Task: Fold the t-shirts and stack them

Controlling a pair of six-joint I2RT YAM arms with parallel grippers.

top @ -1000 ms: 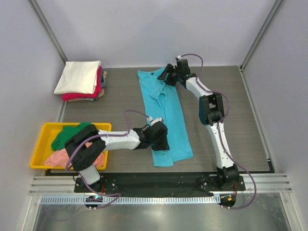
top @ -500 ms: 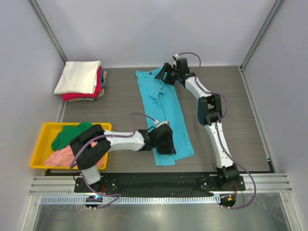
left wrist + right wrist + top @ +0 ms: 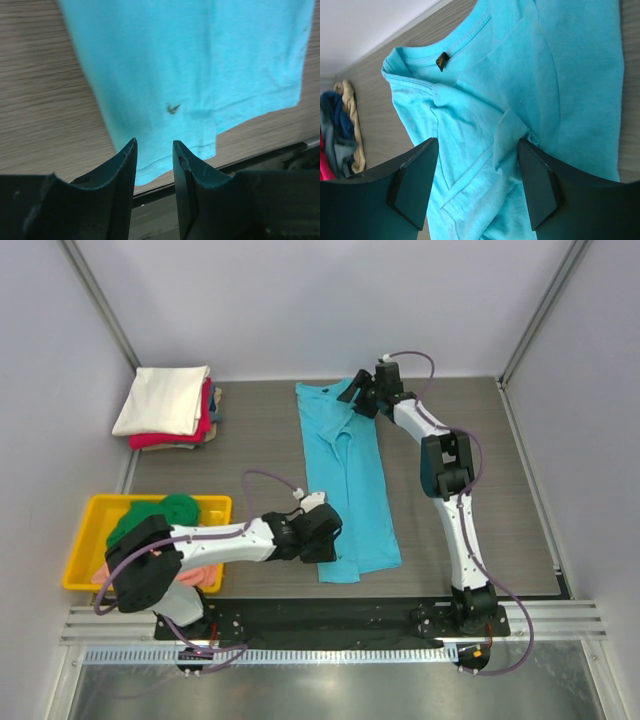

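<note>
A turquoise-blue t-shirt [image 3: 350,490] lies folded lengthwise down the middle of the table, collar at the far end. My left gripper [image 3: 325,540] hovers at its near left edge, by the hem. In the left wrist view the jaws [image 3: 154,145] stand a little apart with nothing between them, and the hem [image 3: 165,167] lies just beyond. My right gripper [image 3: 357,400] is over the collar end. Seen from the right wrist it is open wide [image 3: 479,142] above a folded sleeve [image 3: 507,135], holding nothing. A cream-white folded t-shirt [image 3: 162,400] tops a stack over a red one [image 3: 205,422] at the far left.
A yellow tray [image 3: 80,510] at the near left holds a green t-shirt [image 3: 150,515] and a salmon-pink one [image 3: 110,568]. The table's dark front rail [image 3: 260,160] runs just past the hem. Grey walls close the table on three sides.
My left gripper has drawn back left off the hem area. My right gripper has shifted slightly right and opened wider. The shirt's collar end has moved a little right.
</note>
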